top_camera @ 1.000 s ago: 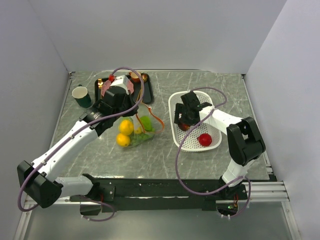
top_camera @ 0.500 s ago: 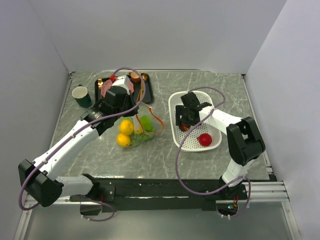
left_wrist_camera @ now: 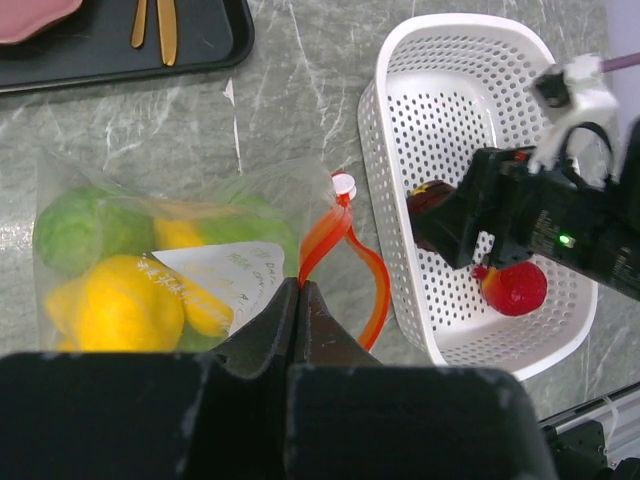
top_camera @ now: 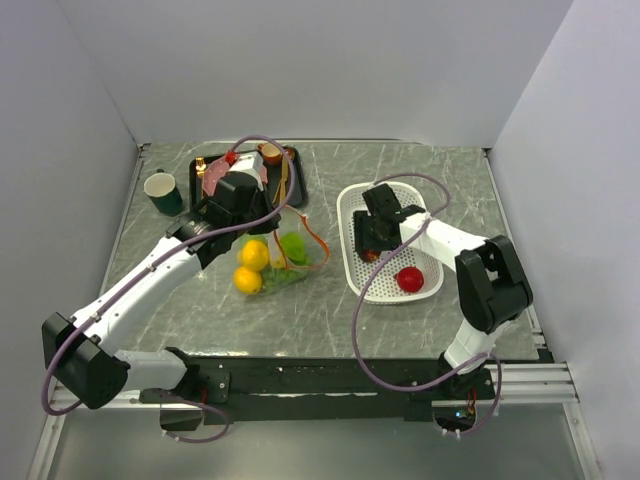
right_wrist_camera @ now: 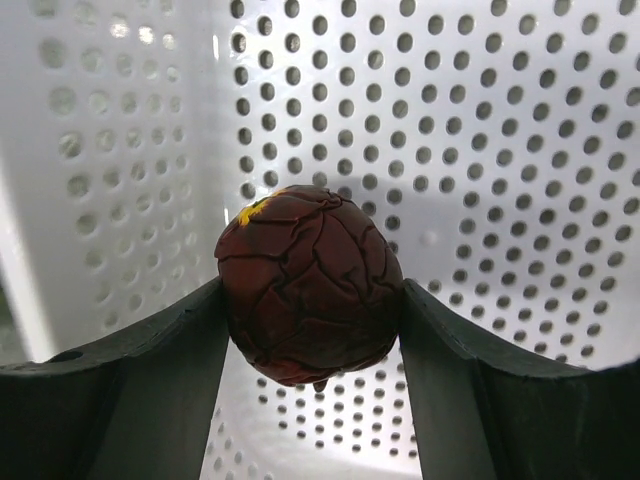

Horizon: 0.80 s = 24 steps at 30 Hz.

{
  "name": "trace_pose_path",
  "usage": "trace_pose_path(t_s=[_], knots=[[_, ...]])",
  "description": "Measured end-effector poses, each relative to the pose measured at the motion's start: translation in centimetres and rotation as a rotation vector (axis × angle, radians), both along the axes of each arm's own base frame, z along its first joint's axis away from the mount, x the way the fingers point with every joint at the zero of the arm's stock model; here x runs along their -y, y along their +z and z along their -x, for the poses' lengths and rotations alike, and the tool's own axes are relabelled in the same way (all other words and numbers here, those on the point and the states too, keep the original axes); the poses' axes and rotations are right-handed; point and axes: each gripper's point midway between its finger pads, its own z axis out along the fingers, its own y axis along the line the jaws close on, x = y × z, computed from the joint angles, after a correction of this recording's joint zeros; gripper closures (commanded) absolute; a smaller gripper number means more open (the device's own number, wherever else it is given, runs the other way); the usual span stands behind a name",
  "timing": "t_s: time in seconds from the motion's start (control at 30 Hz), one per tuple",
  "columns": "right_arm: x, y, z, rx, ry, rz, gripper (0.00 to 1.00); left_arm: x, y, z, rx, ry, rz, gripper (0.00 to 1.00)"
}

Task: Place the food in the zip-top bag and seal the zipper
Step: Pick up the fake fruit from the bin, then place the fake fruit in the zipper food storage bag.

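Observation:
The clear zip-top bag [left_wrist_camera: 200,270] lies on the table holding yellow lemons [left_wrist_camera: 115,305] and green pieces [left_wrist_camera: 75,225]; it also shows in the top view [top_camera: 275,260]. My left gripper [left_wrist_camera: 300,288] is shut on the bag's orange-red zipper strip [left_wrist_camera: 345,250], whose mouth is open in a loop. My right gripper [right_wrist_camera: 310,300] is shut on a dark purple toy fruit [right_wrist_camera: 308,282] inside the white basket [right_wrist_camera: 520,110], and it shows in the top view [top_camera: 372,240]. A red toy fruit [top_camera: 408,279] lies in the basket, also seen in the left wrist view [left_wrist_camera: 515,287].
The white perforated basket [top_camera: 432,285] sits right of the bag. A black tray [top_camera: 295,180] with a pink plate [left_wrist_camera: 30,15] and gold cutlery [left_wrist_camera: 155,25] is at the back. A green cup [top_camera: 164,192] stands back left.
The left gripper has shifted slightly back and right, still pinching the zipper strip. The right gripper stays in the basket around the dark purple fruit.

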Motion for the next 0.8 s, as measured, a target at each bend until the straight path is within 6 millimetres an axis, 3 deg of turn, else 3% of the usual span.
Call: trace_pose_path(t_s=[0.1, 0.23, 0.47, 0.63, 0.8], knots=[[-0.1, 1.6, 0.6, 0.049, -0.011, -0.028, 0.5, 0.1, -0.3, 0.0, -0.007, -0.003, -0.002, 0.99], [-0.7, 5.5, 1.2, 0.155, -0.028, -0.082, 0.5, 0.2, -0.6, -0.1, -0.015, -0.004, -0.008, 0.99], [-3.4, 11.4, 2.3, 0.283, 0.022, -0.294, 0.5, 0.6, -0.9, 0.0, -0.03, -0.023, -0.002, 0.99], [-6.9, 13.1, 3.7, 0.282, 0.123, -0.414, 0.5, 1.2, -0.7, -0.1, -0.033, -0.042, 0.015, 0.99], [-9.3, 13.4, 5.1, 0.249, 0.197, -0.473, 0.5, 2.1, -0.4, -0.6, -0.038, -0.06, 0.032, 0.99]])
